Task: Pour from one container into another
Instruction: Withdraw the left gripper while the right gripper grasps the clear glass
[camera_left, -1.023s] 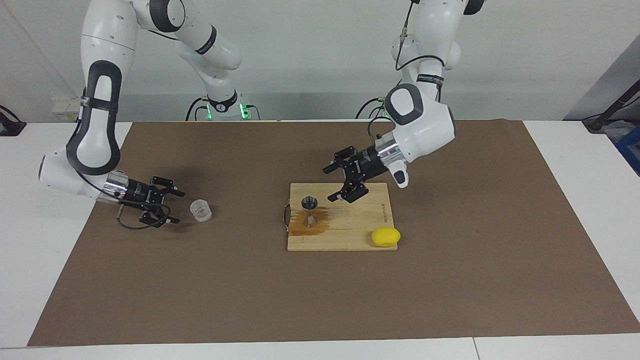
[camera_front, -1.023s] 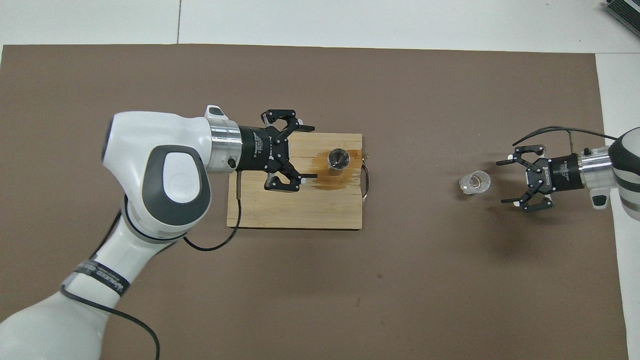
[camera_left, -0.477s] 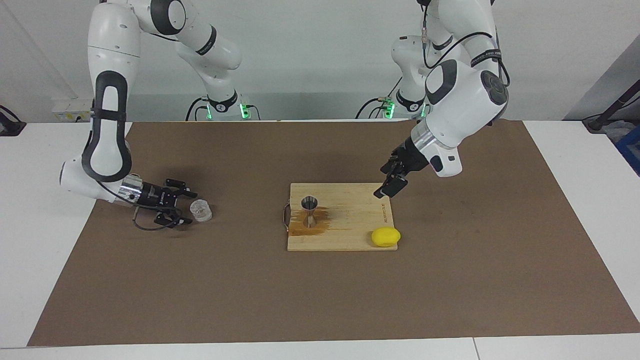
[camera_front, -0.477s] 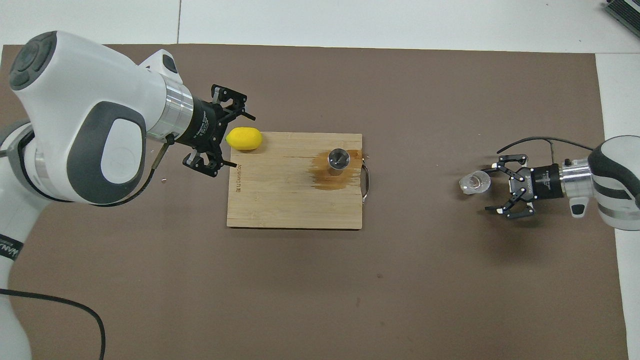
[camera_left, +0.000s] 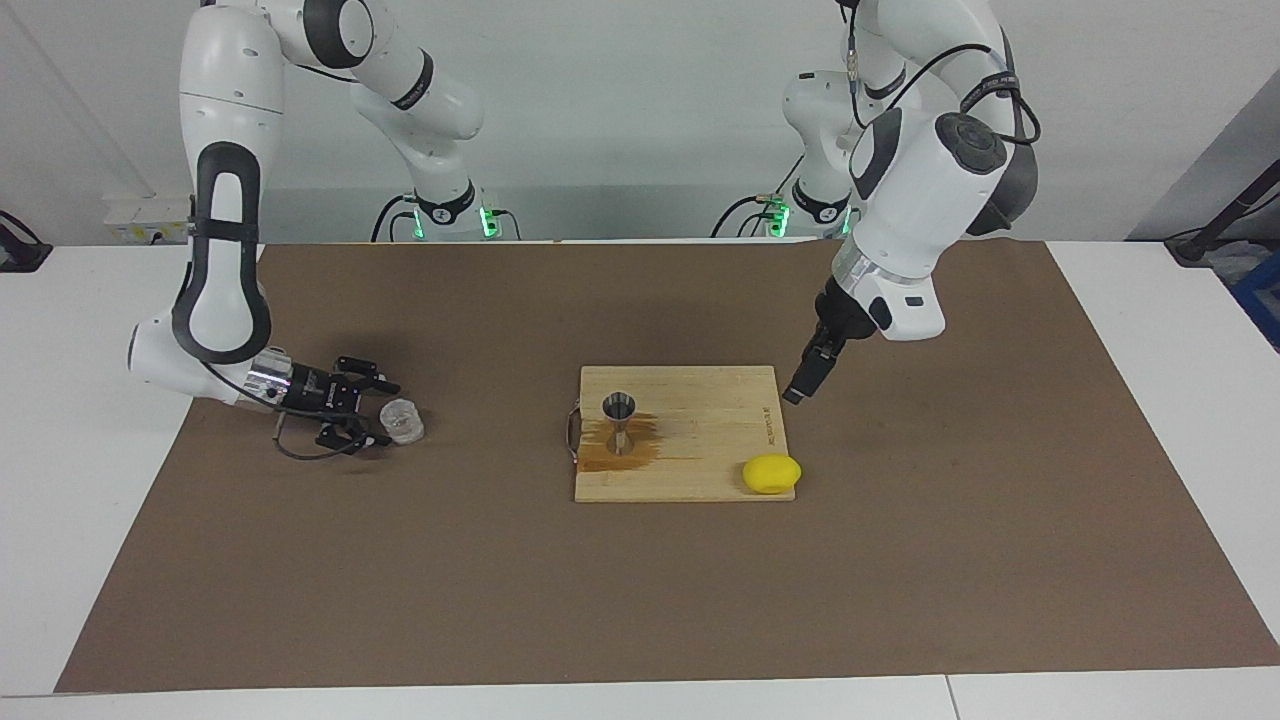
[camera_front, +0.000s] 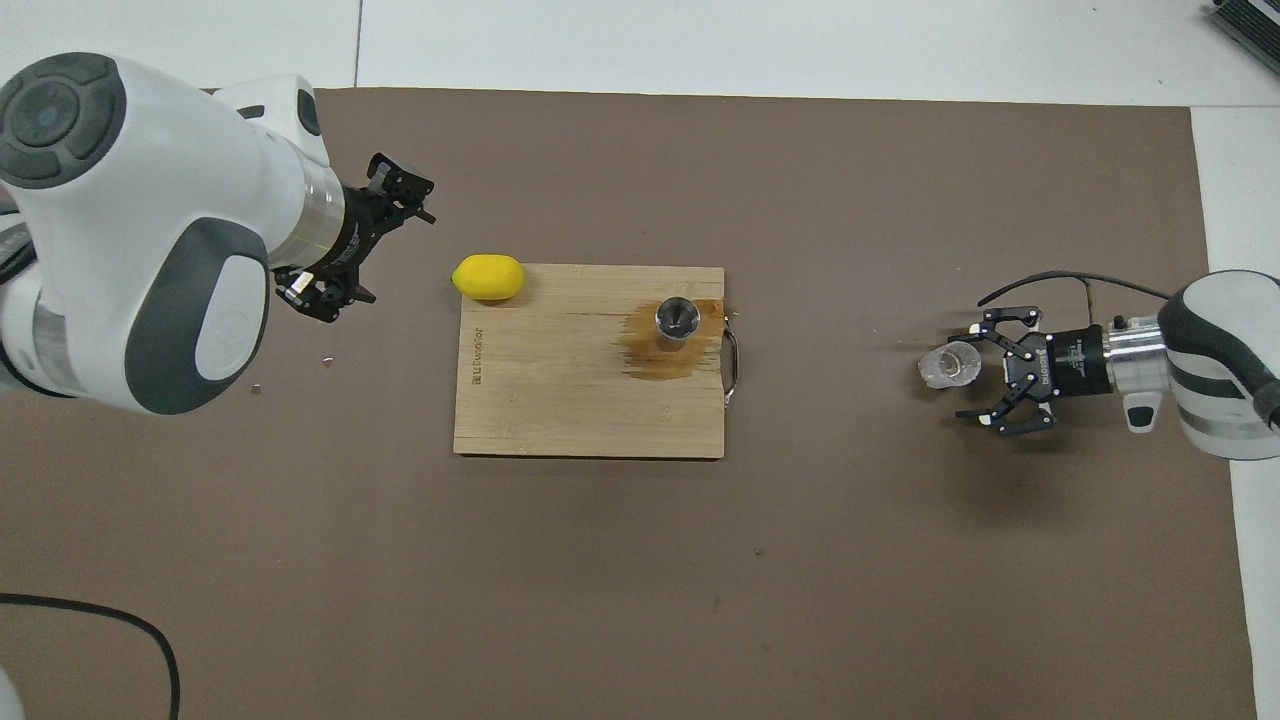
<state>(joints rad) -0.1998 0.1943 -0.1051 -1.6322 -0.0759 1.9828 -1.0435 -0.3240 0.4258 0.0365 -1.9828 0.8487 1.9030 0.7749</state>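
The small clear cup stands on the brown mat toward the right arm's end of the table. My right gripper is low over the mat, open, with its fingertips reaching either side of the cup's edge. The steel jigger stands upright on the wooden board, in a brown wet stain. My left gripper is open and empty, raised over the mat just off the board's edge toward the left arm's end.
A yellow lemon lies at the board's corner farther from the robots, toward the left arm's end. The board has a metal handle on the side facing the cup. A brown mat covers the table.
My left gripper drew back from over the board beside the jigger to off its edge, uncovering the lemon in the overhead view. My right gripper closed in on the cup, fingers still open.
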